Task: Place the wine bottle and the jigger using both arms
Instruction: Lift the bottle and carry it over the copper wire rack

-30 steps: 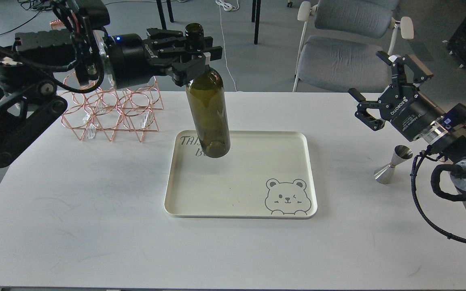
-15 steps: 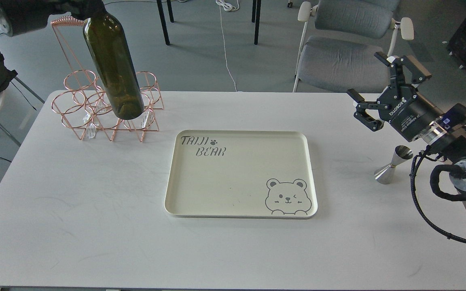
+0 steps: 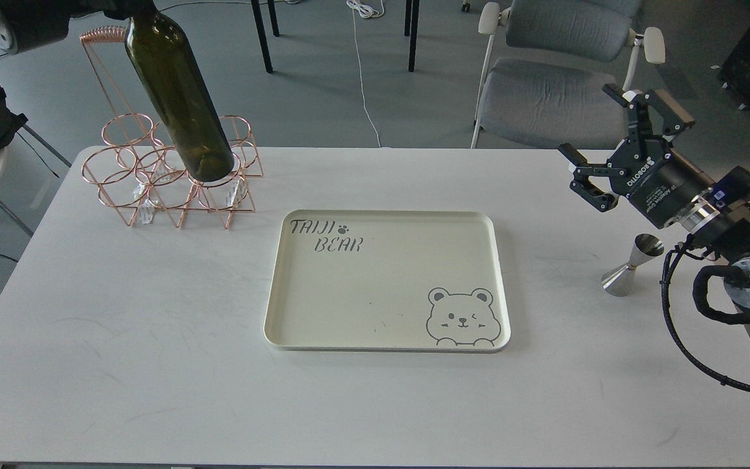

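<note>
In the head view, I see the wine bottle (image 3: 180, 98) in the upper left of the frame, hanging tilted in the air with its base just over the copper wire rack (image 3: 170, 176) that stands on the far left part of the white table (image 3: 153, 365). The neck of the bottle goes up out of the top edge of the frame, and my left gripper is cut off there, so I cannot tell how its fingers stand or what they hold; only a dark part of the arm shows in the upper left corner. In the middle of the table lies the cream tray (image 3: 388, 346) with a bear drawing and the words TAIJI BEAR, and nothing is on it. At the right side of the frame, my right gripper (image 3: 616, 146) is in the air above the table with its fingers (image 3: 586, 185) spread apart, holding nothing. The jigger (image 3: 632, 266) stands upright on the table in the right part of the frame, below this gripper and just beside the arm, well apart from the tray
</note>
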Controlling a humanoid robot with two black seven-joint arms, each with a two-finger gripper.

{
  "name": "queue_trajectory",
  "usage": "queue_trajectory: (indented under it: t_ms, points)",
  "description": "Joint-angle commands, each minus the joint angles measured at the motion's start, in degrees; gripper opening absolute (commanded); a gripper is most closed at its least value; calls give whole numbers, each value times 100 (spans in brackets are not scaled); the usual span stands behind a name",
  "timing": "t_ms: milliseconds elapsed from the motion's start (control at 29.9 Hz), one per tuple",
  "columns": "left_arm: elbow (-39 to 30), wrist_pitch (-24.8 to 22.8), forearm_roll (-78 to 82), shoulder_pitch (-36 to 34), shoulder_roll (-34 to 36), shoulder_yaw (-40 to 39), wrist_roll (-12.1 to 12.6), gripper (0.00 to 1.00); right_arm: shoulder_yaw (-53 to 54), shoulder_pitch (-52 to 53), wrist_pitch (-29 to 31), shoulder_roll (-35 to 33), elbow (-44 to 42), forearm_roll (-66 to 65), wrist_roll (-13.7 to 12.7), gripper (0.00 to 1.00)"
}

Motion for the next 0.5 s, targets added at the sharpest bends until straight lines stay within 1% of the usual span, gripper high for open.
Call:
queue_trajectory:
  t_ms: [0, 100, 268, 468]
  points:
    - [13, 91, 23, -32, -88, 7, 0, 14, 0, -7, 0, 0, 0, 0, 0, 99]
    - [109, 143, 31, -41, -123, 59, 0, 12, 0, -7, 0, 0, 9, 0, 0, 99]
    - [223, 293, 5, -217, -141, 375, 0, 7, 0, -7, 0, 0, 9, 0, 0, 99]
    - [285, 328, 14, -279, -229, 420, 0, 7, 0, -16, 0, -9, 9, 0, 0, 99]
